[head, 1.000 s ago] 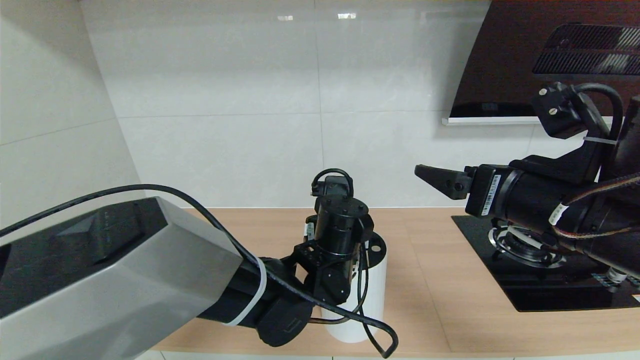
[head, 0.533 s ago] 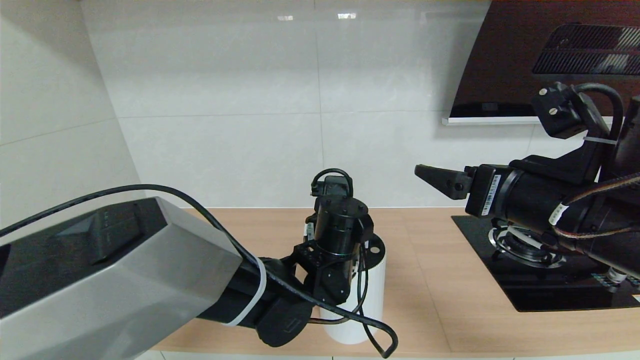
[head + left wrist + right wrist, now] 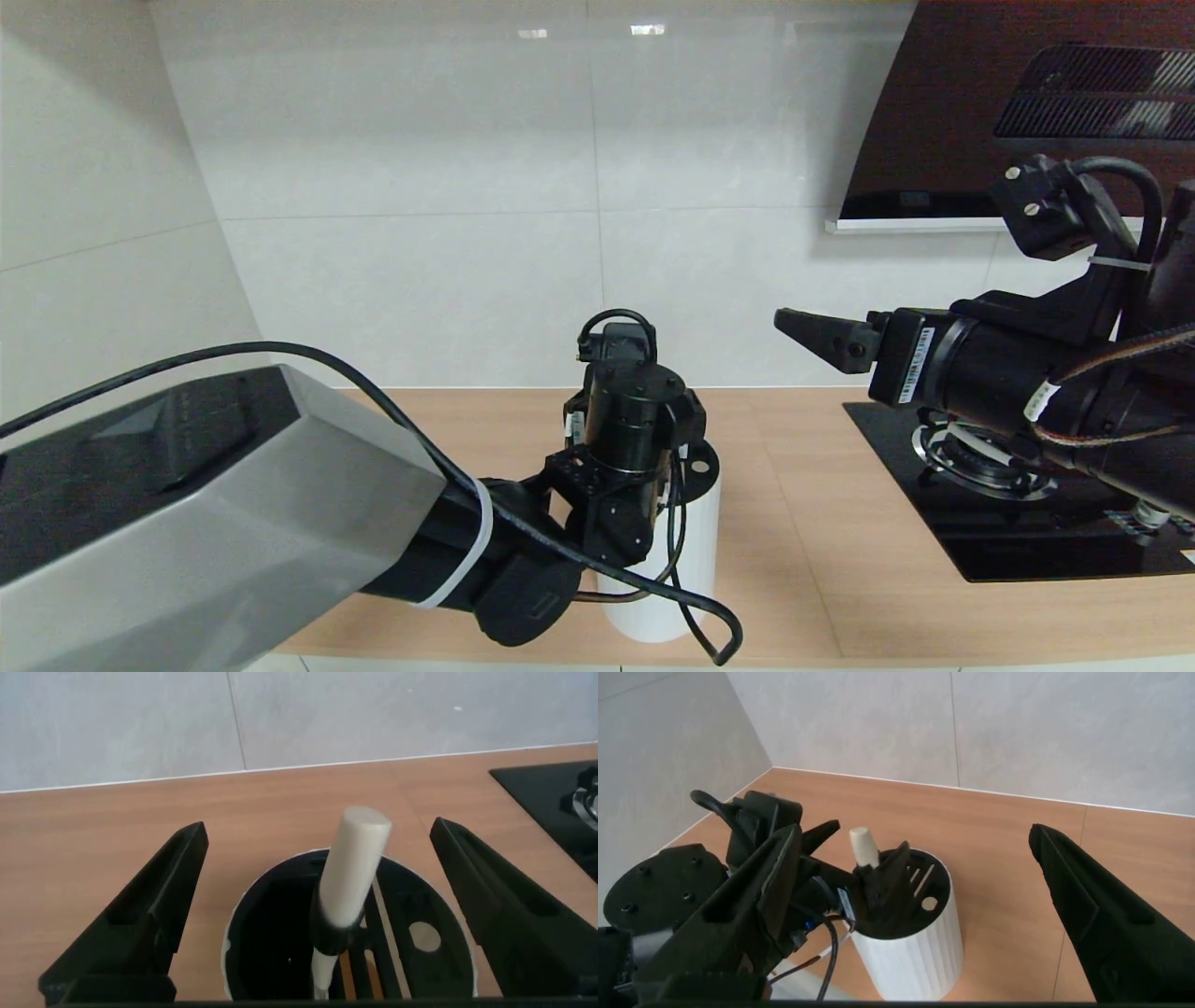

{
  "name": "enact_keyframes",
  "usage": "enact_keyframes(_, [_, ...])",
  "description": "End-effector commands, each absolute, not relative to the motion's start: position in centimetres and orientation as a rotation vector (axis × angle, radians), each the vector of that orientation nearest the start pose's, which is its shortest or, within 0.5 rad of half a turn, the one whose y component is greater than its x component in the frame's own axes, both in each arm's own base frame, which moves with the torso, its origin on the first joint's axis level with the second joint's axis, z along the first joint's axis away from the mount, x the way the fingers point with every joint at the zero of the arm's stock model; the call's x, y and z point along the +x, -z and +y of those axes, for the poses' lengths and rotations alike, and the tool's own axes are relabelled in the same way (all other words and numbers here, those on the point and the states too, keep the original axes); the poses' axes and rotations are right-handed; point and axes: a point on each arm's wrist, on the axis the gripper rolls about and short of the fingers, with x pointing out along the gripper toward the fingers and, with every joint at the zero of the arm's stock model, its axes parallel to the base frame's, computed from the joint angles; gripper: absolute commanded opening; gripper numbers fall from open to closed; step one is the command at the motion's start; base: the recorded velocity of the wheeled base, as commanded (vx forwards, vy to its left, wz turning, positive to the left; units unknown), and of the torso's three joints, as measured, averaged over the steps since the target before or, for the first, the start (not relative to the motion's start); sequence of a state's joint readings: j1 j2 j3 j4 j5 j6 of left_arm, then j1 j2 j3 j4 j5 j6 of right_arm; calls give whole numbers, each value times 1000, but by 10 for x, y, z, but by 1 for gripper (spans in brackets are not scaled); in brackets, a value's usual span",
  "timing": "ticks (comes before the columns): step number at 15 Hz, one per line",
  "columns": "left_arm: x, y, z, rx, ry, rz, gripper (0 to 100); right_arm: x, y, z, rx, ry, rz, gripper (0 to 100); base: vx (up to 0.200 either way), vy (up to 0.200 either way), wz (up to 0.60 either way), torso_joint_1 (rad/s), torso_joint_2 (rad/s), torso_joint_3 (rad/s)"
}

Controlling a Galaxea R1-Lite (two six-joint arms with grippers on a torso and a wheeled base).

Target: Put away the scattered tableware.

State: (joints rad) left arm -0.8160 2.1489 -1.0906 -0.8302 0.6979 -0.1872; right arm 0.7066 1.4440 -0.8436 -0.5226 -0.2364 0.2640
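In the head view, the only writing you have is a white label (image 3: 919,364) on the right arm's wrist, and its print is too small to read. The white holder (image 3: 705,541) stands on the wooden counter (image 3: 794,579), near its front edge. The left wrist (image 3: 633,411) sits directly above the holder and has risen slightly since a second ago. The right gripper (image 3: 817,338) hangs higher than the holder, off toward the black cooktop (image 3: 980,551), exactly where it was before.

In the left wrist view, your left gripper (image 3: 318,831) is released, with its jaws spread wide. One finger lies on each side of the holder's rim, and neither touches anything. A utensil with a cream handle (image 3: 355,859) and a black collar stands in the holder's black slotted insert. It is tilted, and its top pokes up between the two fingers, clear of both.

In the right wrist view, the right gripper's jaws are also wide apart and hold nothing. The holder and the cream handle show between them but well beyond, with the left gripper's fingers straddling the handle.
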Motion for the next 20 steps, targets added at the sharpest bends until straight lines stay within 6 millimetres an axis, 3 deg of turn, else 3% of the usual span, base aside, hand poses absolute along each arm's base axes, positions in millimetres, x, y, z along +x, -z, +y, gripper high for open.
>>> enact_keyframes(1, [287,-135,-284,-68,106,134,100,193,-254,158,225,-459,128,100,0,0,0,0,0,0])
enact_keyframes(3, [273,-190,-264,-158,123,34,100,194,-254,158,224,-453,125,100,0,0,0,0,0,0])
enact_keyframes(5, [258,-241,-228,-240,128,-64,100,192,-263,148,197,-418,77,100,0,0,0,0,0,0])
enact_keyframes(6, [249,-258,-210,-252,133,-101,100,189,-270,136,196,-386,45,100,0,0,0,0,0,0])
enact_keyframes(7, [246,-261,-204,-251,129,-109,100,188,-273,134,201,-381,34,100,0,0,0,0,0,0])
enact_keyframes(8, [225,-288,-149,-224,67,-185,100,175,-279,111,218,-321,-8,100,0,0,0,0,0,0])
enact_keyframes(9, [209,-293,-118,-217,36,-199,100,168,-274,90,217,-252,-20,100,0,0,0,0,0,0])
enact_keyframes(10, [184,-288,-91,-198,27,-188,100,156,-269,71,206,-194,-32,100,0,0,0,0,0,0])
enact_keyframes(12, [134,-268,-59,-164,107,-149,100,128,-261,39,156,-79,-88,100,0,0,0,0,0,0])
enact_keyframes(14, [105,-264,-44,-161,138,-155,100,105,-264,23,126,-28,-158,100,0,0,0,0,0,0])
enact_keyframes(15, [79,-266,-31,-167,140,-174,100,75,-258,12,118,11,-208,100,0,0,0,0,0,0])
enact_keyframes(19, [16,-230,1,-153,73,-182,100,-16,-212,-9,87,31,-198,100,0,0,0,0,0,0])
enact_keyframes(20, [9,-224,3,-153,75,-188,100,-24,-208,-10,86,40,-198,100,0,0,0,0,0,0])
